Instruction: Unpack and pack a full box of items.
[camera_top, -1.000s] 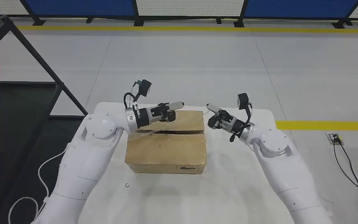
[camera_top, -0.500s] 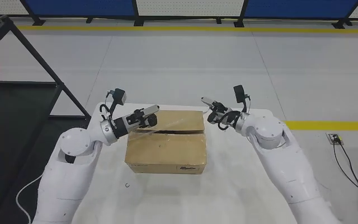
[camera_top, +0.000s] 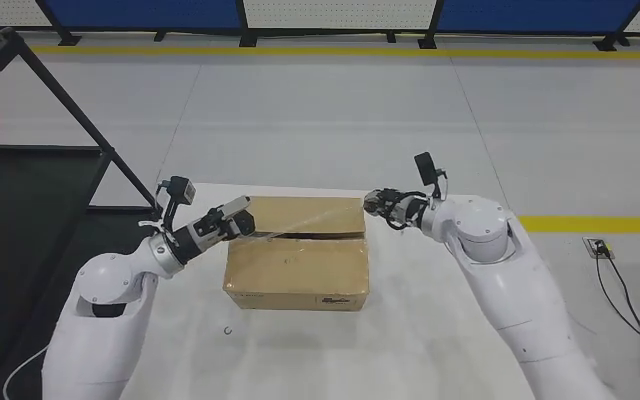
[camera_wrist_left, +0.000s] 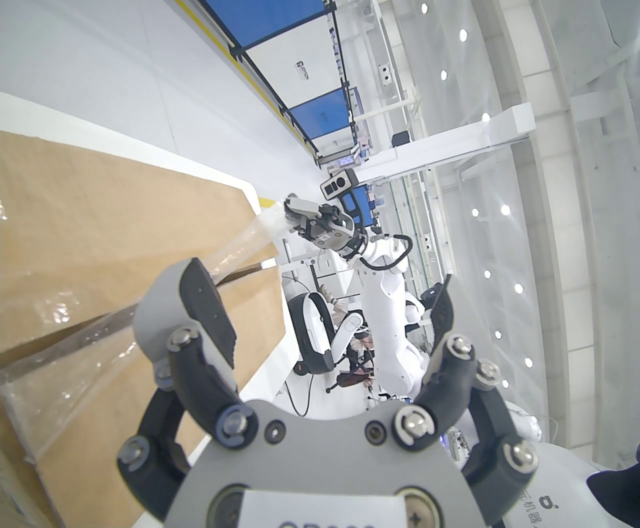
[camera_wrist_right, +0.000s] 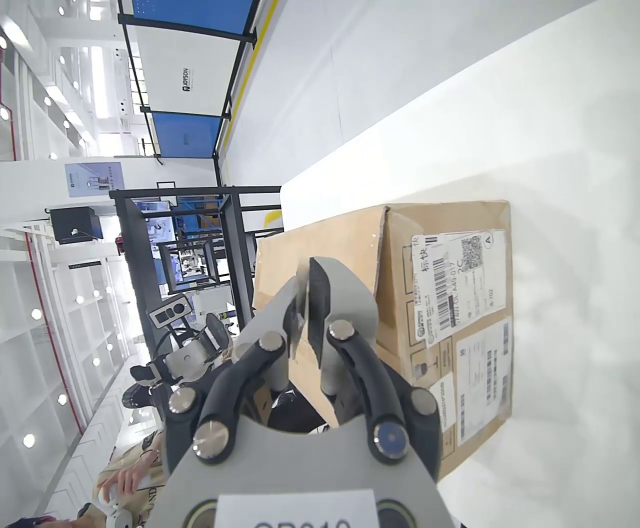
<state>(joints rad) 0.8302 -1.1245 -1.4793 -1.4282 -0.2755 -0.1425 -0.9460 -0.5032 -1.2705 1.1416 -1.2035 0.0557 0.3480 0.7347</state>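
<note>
One box (camera_top: 297, 262); one tape strip (camera_wrist_left: 248, 239)

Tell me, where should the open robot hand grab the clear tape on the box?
Probably the raised stretch of clear tape over the cardboard box's top seam, coming from the box's left end, where the open left gripper sits. It hangs free of the lid there, so it can be pinched on both flat faces. The right gripper pinches its far end.
</note>
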